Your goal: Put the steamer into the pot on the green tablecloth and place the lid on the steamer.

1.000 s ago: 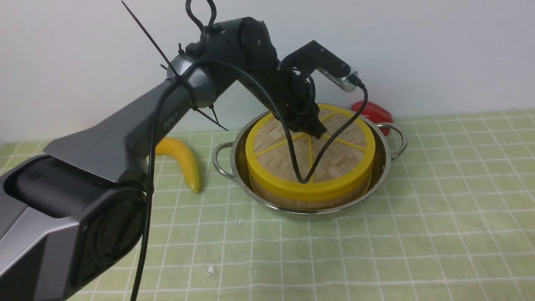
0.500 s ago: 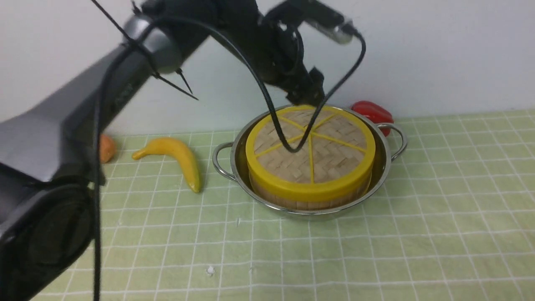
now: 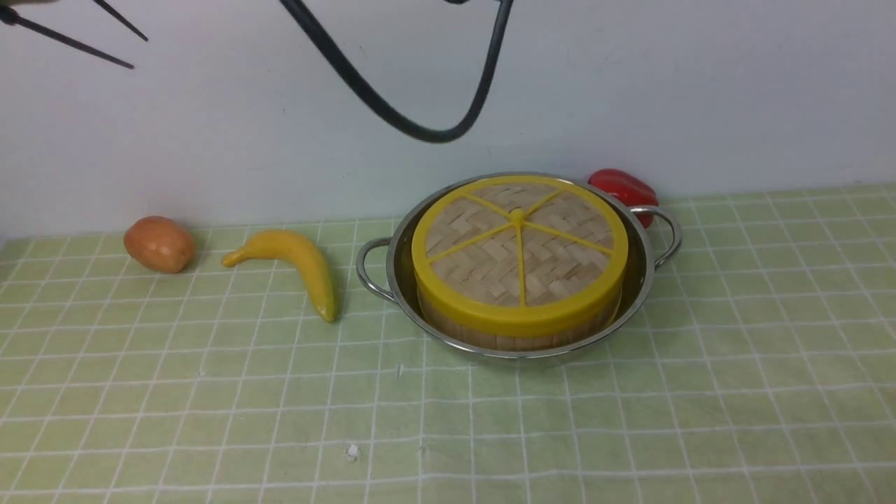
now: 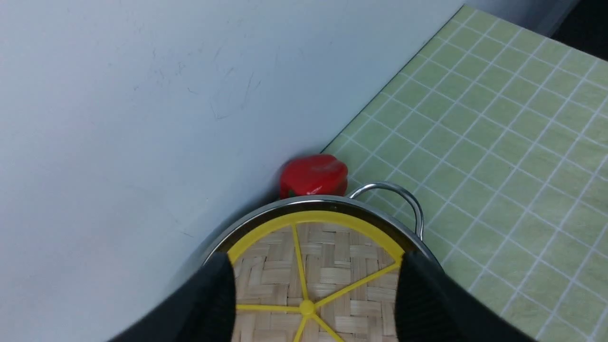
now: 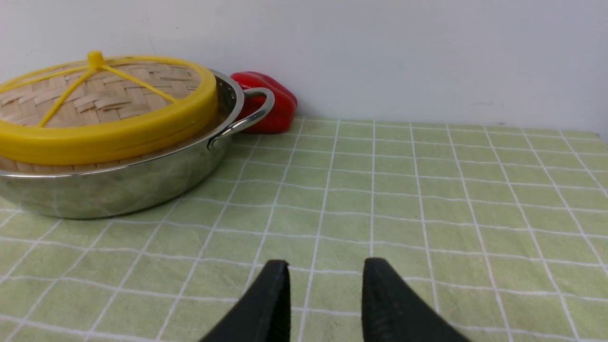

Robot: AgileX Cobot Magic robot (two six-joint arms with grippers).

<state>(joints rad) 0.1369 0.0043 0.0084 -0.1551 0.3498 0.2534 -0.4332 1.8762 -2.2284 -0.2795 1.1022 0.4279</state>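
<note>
The shiny pot stands on the green tablecloth near the back wall. The steamer sits inside it; only its low wooden wall shows. The lid lies flat on the steamer, knob up. In the left wrist view my left gripper is open and empty, hanging above the lid and apart from it. My right gripper is open and empty low over the cloth, to the right of the pot. Neither gripper shows in the front view.
A yellow banana and a brown round fruit lie left of the pot. A red pepper sits behind its right handle against the wall. A black cable hangs in the upper part of the front view.
My left arm has let go of the lid and risen up out of the front view; only its cable still shows. The lid stays on the steamer.
</note>
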